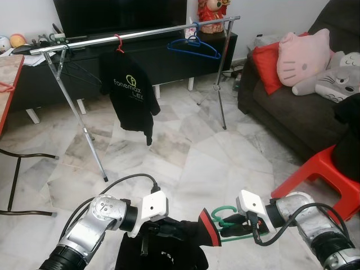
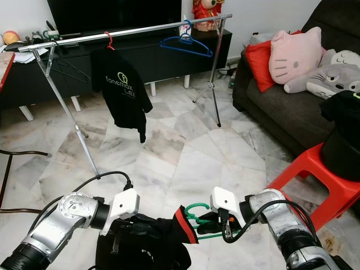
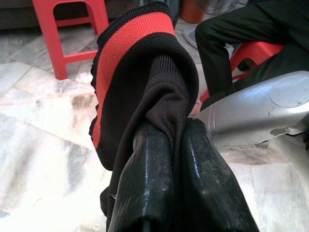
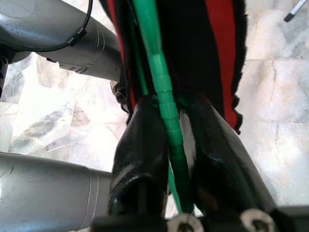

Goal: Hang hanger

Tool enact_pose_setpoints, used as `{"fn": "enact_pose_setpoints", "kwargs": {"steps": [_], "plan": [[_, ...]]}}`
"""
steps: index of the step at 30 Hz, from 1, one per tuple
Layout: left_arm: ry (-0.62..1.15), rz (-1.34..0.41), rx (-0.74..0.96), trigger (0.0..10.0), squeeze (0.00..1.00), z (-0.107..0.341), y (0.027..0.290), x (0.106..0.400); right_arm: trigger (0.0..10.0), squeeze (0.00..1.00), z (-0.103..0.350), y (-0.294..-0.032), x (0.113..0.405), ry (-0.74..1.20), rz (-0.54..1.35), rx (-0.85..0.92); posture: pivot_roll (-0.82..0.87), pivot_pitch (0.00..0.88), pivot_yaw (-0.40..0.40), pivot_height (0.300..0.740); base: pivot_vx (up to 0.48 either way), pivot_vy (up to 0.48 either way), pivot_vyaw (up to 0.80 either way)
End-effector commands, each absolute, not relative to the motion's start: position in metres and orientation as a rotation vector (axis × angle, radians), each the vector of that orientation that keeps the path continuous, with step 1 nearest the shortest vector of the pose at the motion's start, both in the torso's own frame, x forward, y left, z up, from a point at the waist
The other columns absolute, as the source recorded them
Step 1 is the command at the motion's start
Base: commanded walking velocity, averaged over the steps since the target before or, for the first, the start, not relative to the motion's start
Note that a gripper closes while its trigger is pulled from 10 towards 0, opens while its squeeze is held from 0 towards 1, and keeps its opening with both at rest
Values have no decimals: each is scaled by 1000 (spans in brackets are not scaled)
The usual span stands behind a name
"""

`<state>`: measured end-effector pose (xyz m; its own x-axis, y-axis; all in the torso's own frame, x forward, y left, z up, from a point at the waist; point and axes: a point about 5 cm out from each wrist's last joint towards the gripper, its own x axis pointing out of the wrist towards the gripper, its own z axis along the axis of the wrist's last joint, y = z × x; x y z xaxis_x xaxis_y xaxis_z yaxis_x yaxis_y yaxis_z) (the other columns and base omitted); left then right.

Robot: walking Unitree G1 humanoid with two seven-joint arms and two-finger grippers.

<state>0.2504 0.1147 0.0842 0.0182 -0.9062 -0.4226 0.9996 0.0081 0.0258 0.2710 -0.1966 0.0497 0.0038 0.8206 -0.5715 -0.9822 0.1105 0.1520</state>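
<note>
Two grippers meet low in front of the robot, just above the marble floor. The right gripper has its black fingers pressed tight on a green hanger, the ridged plastic bar running straight between them; from the head, the hanger's hook curls up just beside that wrist. The left gripper pinches a fold of a black garment, its fingers closed on the cloth with hardly any gap. The garment has a red ribbed band at its edge, which stands up between the two grippers and touches the hanger; the rest of the cloth hangs down below the left wrist. Whether the hanger is already threaded inside the garment is hard to say from here, though the green bar does run in among the black and red cloth. Farther back stands a silver rail on crossed legs, carrying a black T-shirt on a red hanger and, well apart from it, an empty blue hanger. A red stool sits to the robot's right, beside a dark sofa with plush toys.
</note>
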Motion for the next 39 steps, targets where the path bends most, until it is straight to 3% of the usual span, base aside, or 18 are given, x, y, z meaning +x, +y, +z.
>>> {"fn": "enact_pose_setpoints", "kwargs": {"steps": [1,21,30,31,32,33,39], "plan": [[267,-1566,395,10000,0,94,107,252,0,0,56,-196,278,573,1425,-343,-82,0,-39,740,0,0,0],[248,-1592,438,10000,0,102,105,257,0,0,53,-188,277,545,1430,-301,-76,0,-38,740,0,0,0],[218,-1619,474,10000,0,114,104,265,0,0,54,-186,282,483,1333,-293,-81,0,-14,740,0,0,0],[213,-1621,479,10000,188,115,103,265,0,0,53,-186,282,479,1323,-292,-81,0,-14,740,0,0,0],[206,-1622,486,10000,506,116,103,266,0,0,53,-186,282,475,1313,-291,-79,0,-9,740,0,0,0],[200,-1621,490,10000,1000,117,102,267,0,0,52,-186,282,472,1305,-288,-79,0,-9,740,0,0,0],[177,-1620,503,10000,1000,124,100,271,0,0,52,-183,285,436,1246,-290,-80,0,-2,740,0,0,0]]}}
